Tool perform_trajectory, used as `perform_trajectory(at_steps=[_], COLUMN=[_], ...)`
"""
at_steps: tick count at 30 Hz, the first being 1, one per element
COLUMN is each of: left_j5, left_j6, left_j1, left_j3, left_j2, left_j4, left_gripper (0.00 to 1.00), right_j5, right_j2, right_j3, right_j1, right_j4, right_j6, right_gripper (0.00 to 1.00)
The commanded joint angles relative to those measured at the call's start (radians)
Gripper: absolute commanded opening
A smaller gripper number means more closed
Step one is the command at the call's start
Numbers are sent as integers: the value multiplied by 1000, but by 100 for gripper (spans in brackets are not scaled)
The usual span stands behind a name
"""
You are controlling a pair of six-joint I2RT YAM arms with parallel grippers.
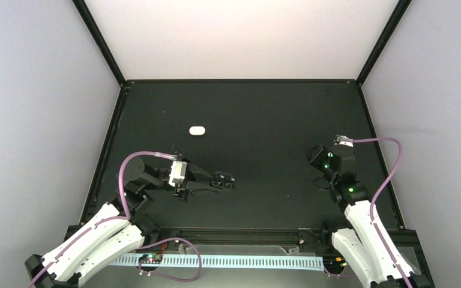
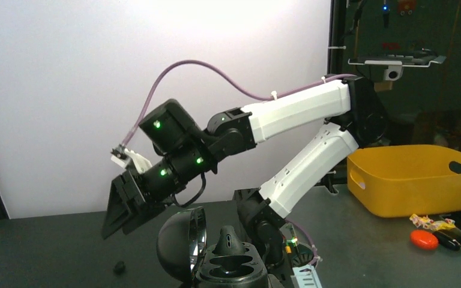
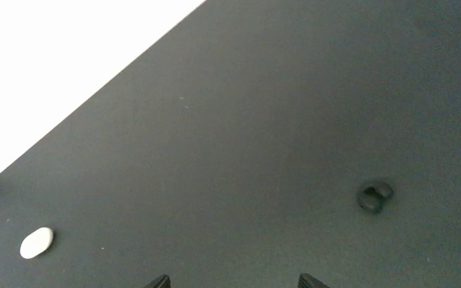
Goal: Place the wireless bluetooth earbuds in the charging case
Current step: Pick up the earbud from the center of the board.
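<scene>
Left claw (image 1: 224, 180) holds open charging case (image 2: 231, 267); right claw (image 3: 234, 282) spread.

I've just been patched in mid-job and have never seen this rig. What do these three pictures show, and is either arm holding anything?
Two robot arms, each ending in a two-finger gripper, are bolted at the near edge of a black table. The overhead picture looks down on both arms. The other two pictures come from a camera on each wrist. The left gripper appears to hold an open black case with its lid swung up. The right gripper is open and empty, pointed at the table near a small black piece. That piece may be an earbud, but I can't be sure. A white pill-shaped object lies farther back.
</scene>
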Motion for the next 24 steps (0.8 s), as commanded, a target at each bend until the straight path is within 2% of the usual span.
perform_trajectory(at_steps=[1,9,15,24], left_j5=[-16,-19,-25,-25], left_j6=[18,12,9,3], left_j1=[-10,-10,-11,-12], left_j3=[43,43,43,43], left_j2=[-22,-38,-39,-42], left_j4=[3,10,9,14], left_gripper=[2,1,2,2], right_j5=[10,70,102,118], right_j2=[43,175,366,578], right_j3=[-50,-91,-69,19], right_j1=[-57,-172,-226,-230], right_j4=[65,144,230,301], right_j6=[70,167,194,174], right_gripper=[57,66,64,61])
